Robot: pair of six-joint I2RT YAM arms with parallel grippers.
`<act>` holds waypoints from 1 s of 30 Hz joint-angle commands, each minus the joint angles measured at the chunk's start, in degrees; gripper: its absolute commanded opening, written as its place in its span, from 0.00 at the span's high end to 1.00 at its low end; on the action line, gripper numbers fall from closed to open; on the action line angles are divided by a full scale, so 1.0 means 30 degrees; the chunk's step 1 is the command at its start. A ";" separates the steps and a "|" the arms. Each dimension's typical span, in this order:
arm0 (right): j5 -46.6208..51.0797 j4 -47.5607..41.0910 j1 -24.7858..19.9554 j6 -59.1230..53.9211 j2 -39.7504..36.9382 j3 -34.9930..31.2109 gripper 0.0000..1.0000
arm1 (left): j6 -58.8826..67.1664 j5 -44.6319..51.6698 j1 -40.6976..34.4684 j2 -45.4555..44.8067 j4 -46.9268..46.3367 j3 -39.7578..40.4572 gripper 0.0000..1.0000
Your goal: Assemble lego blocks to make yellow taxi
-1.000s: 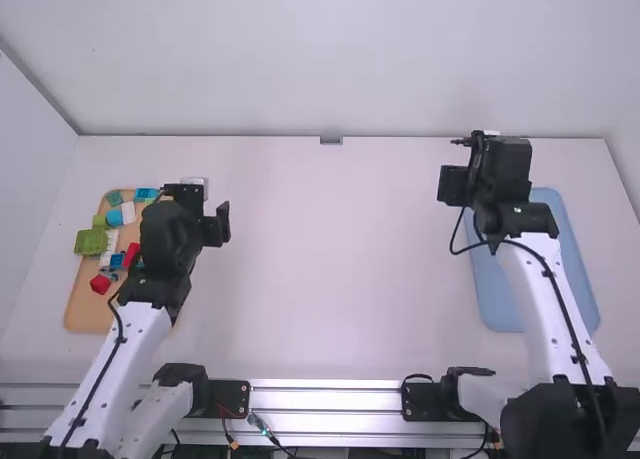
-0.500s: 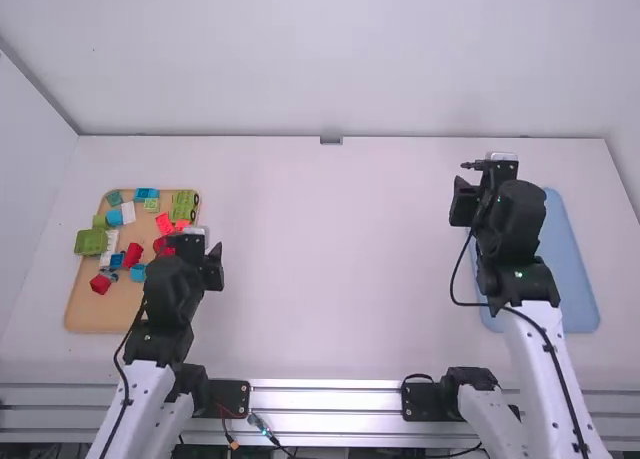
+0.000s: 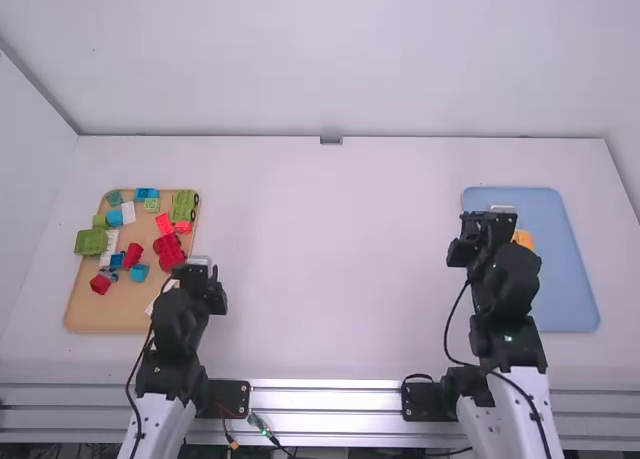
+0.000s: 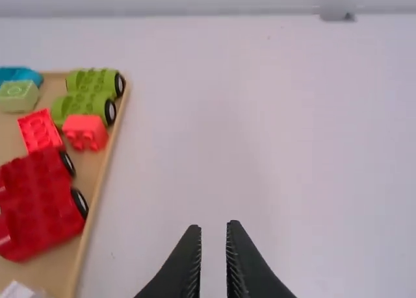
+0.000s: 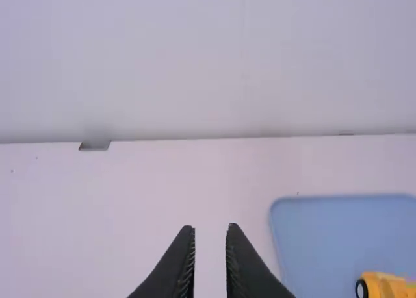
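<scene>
Yellow block [image 3: 523, 240] near right tool [image 3: 470, 239].

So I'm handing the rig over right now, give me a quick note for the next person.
Left gripper: nearly closed, empty, near the tan tray.
Right gripper: nearly closed, empty, near the blue tray.
Parts: yellow wheeled block in the blue tray; red, green, blue and white blocks in the tan one.
Done: no finished taxi visible; can't tell if anything is joined to the yellow block.
Left: probably the whole taxi build.
</scene>
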 commanded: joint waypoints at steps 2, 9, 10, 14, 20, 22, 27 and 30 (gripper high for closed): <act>0.0018 0.0062 -0.0047 0.0084 -0.1519 -0.1497 0.96 | 0.0011 -0.0047 -0.0004 -0.1186 -0.0084 -0.0171 0.94; 0.0018 0.0062 -0.0047 0.0084 -0.4001 -0.3979 1.00 | 0.0011 -0.0047 -0.0004 -0.2945 -0.0084 -0.0171 1.00; 0.0018 0.0062 -0.0047 0.0084 -0.4457 -0.4435 1.00 | 0.0011 -0.0047 -0.0004 -0.3261 -0.0084 -0.0171 1.00; 0.0018 0.0062 -0.0047 0.0084 -0.5661 -0.5639 1.00 | 0.0011 -0.0047 -0.0004 -0.4090 -0.0084 -0.0171 1.00; 0.0018 0.0062 -0.0047 0.0084 -0.7347 -0.7326 1.00 | 0.0011 -0.0047 -0.0004 -0.5238 -0.0084 -0.0171 1.00; 0.0018 0.0062 -0.0047 0.0084 -0.7767 -0.7745 1.00 | 0.0011 -0.0047 -0.0004 -0.5286 -0.0084 -0.0171 1.00; 0.0018 0.0062 -0.0047 0.0084 -0.9000 -0.8768 1.00 | 0.0011 -0.0047 -0.0004 -0.5286 -0.0084 -0.0171 1.00; 0.0018 0.0062 -0.0047 0.0084 -0.9657 -0.8768 1.00 | 0.0011 -0.0047 -0.0004 -0.5286 -0.0084 -0.0171 1.00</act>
